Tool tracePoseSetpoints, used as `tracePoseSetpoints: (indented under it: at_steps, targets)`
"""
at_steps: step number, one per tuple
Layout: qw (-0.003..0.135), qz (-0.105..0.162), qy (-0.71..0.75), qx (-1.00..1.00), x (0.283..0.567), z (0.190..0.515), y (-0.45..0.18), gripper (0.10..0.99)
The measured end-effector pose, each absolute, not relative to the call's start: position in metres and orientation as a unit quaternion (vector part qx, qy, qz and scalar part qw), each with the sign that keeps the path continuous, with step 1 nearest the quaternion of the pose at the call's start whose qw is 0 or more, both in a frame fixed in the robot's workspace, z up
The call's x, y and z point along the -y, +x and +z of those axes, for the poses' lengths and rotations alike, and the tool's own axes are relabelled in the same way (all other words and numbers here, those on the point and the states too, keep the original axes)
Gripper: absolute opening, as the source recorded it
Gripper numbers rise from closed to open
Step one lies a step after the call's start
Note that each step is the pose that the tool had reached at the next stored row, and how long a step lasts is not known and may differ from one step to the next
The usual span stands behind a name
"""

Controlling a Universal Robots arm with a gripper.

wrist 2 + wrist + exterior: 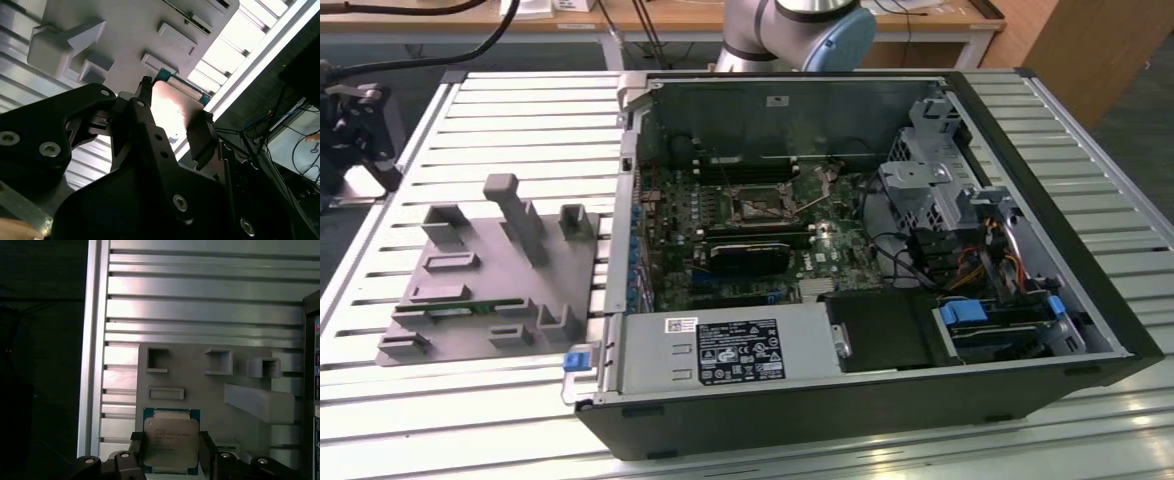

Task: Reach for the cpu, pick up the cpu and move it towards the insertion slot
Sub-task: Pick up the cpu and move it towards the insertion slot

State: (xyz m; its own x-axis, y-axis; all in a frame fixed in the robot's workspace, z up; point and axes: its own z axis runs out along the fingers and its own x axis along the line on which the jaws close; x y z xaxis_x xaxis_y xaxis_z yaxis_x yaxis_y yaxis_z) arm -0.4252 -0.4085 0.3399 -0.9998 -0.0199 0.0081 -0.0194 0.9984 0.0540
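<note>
Your gripper is clamping the cpu: black fingers are pressing its two opposite edges in both wrist views. Your arm is showing its grey-blue joint at the exterior view's top.

1. Exterior view looks down from afar onto the grey plastic tray with raised blocks.
2. First wrist view faces straight down, close above it.
3. Second wrist view slants closely across that shared tray.
</note>
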Motion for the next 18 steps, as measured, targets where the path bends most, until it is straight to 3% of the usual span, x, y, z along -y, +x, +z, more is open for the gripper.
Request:
tracePoseSetpoints:
  at_steps: [18]
  targets:
    - [0.004, -0.027, 0.01, 1.0, 0.408, 0.387, -0.425, 0.529]
